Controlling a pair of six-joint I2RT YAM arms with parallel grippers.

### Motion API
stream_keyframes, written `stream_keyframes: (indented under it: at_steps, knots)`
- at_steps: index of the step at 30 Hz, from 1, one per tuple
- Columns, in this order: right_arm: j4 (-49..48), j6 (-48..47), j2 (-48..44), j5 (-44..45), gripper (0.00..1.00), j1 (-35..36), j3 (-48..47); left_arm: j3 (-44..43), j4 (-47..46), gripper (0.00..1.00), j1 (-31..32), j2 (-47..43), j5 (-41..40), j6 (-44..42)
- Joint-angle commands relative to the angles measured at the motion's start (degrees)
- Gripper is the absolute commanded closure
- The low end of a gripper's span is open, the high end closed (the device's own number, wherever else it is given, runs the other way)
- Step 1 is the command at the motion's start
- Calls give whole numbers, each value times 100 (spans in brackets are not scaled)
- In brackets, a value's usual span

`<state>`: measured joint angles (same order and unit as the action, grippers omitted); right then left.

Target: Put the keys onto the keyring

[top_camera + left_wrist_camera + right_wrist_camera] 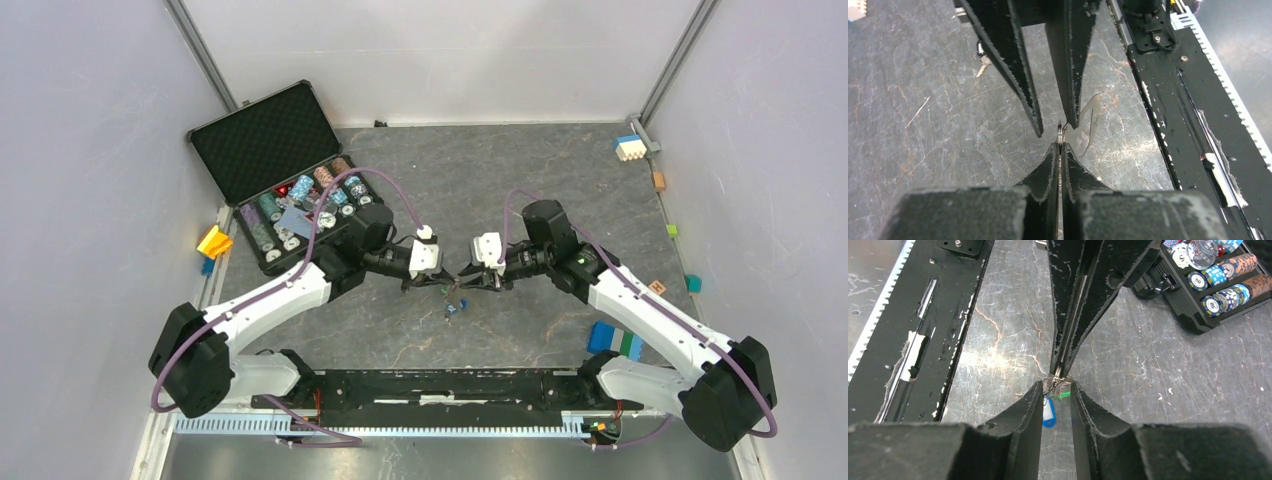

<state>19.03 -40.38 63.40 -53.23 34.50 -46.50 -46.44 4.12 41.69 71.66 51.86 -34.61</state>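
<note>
Presently, left jaws pinch the keyring [1060, 133] edge-on, its free end between the spread right jaws; blue-tagged key [1048, 413] hangs beneath, above the bench [520, 170].

Thin keyring [1060, 131], edge-on, pinched in the left hand [1060, 146]; blue-tagged key [1048, 412] and green-tagged key [1064, 396] close beside it

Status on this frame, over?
Left gripper shut on keyring. Right gripper open, tips either side of it. Blue tag, green tag showing between right fingers. Nothing blocking.
</note>
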Motion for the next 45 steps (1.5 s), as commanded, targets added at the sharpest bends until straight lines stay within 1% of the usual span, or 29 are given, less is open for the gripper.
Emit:
stream_keyframes:
  at_steps: [1,8,15,19,25,28,30,34,35,36,45]
  knots:
    - [-30,-4,3,309,69,22,-222,3,-986,98,-27,100,-263,1053]
    - [-32,130,72,495,69,17,-141,2,-1018,98,-20,61,-678,1312]
    - [4,209,80,820,65,16,-16,142,-1229,98,-21,-95,-998,1543]
    - [-41,274,35,1146,63,21,95,143,-1229,98,-23,-167,-1044,1600]
    - [-115,392,86,1159,62,20,266,129,-1369,98,-27,-179,-1208,1880]
    - [-277,515,83,1253,68,19,315,123,-1458,98,-25,-140,-1276,2027]
    - [-364,574,46,1333,75,19,351,139,-1528,98,-29,-152,-1375,2106]
    - [-648,828,-37,1436,95,20,383,128,-1598,98,-28,-98,-1500,2208]
    - [-699,895,-50,1468,99,21,364,110,-1599,98,-30,-75,-1526,2210]
    - [-731,942,-46,1501,100,19,336,102,-1599,98,-25,-46,-1568,2223]
    - [-760,1288,66,1709,100,20,92,-87,-1535,98,-21,143,-1899,2292]
